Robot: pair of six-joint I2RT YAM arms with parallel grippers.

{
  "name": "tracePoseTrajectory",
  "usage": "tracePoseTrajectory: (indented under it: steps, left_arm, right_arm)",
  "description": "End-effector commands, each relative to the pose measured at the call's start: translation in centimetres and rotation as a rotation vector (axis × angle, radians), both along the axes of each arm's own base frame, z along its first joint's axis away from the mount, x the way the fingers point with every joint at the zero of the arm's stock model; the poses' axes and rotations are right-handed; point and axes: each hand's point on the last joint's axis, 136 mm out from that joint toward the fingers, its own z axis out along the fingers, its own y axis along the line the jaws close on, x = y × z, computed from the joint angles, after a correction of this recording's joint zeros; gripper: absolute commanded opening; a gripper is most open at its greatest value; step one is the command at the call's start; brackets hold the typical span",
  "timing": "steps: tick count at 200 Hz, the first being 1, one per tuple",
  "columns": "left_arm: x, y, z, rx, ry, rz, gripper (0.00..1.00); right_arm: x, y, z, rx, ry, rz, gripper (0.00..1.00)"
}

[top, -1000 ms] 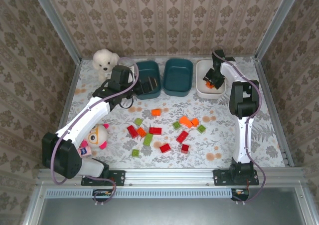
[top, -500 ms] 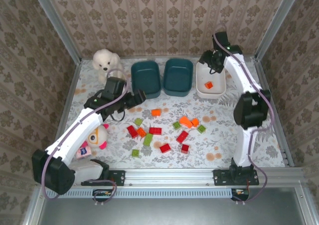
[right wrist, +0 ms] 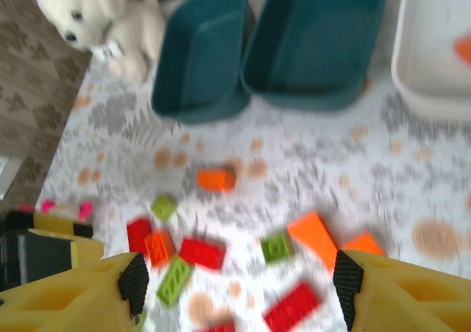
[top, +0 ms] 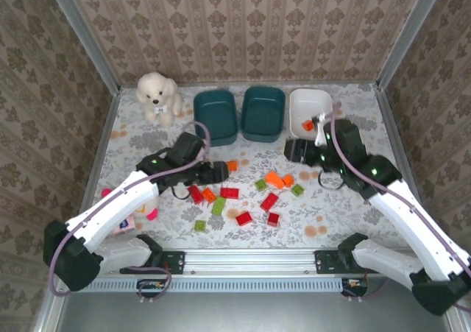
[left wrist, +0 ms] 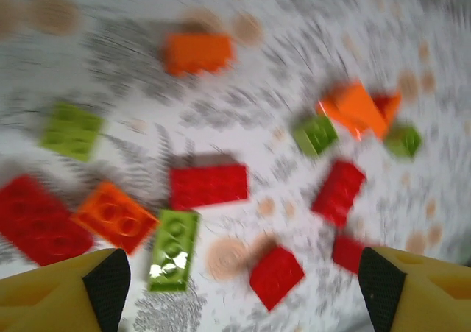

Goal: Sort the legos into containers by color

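Red, orange and green legos point(top: 229, 193) lie scattered mid-table. My left gripper point(top: 217, 171) hovers open at the pile's left edge. In its wrist view the left gripper point(left wrist: 244, 291) has nothing between its fingers, and a red brick point(left wrist: 276, 274) and a green brick point(left wrist: 174, 249) lie on the table below. My right gripper point(top: 294, 152) stands open above the pile's upper right. The right gripper point(right wrist: 241, 284) is empty too, above an orange brick point(right wrist: 316, 236). At the back stand two teal containers point(top: 215, 116) point(top: 263, 113) and a white one point(top: 309, 104) holding an orange brick point(top: 307, 125).
A white plush dog point(top: 157, 91) sits at the back left beside the teal tubs. A pink-and-yellow doll toy point(top: 151, 214) lies partly under my left arm. Patterned walls close in the table on three sides, with a metal rail along the near edge.
My left arm swung from the teal tubs down to the brick pile, its jaws narrowing a little. My right arm drew back from the white tub, leaving an orange brick inside.
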Motion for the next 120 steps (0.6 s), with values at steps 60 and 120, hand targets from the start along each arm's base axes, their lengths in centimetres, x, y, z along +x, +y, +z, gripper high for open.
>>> tracePoseTrajectory:
  steps: [60, 120]
  left_arm:
    - [-9.6, -11.9, -3.4, 0.175, 0.063, -0.593, 0.78]
    - [-12.2, -15.3, -9.1, 0.431, 0.24, -0.555, 0.74]
  right_arm:
    - [-6.5, -5.0, 4.8, 0.039, -0.011, -0.12, 0.72]
    - [-8.5, -6.2, 7.8, 0.103, -0.072, -0.137, 0.74]
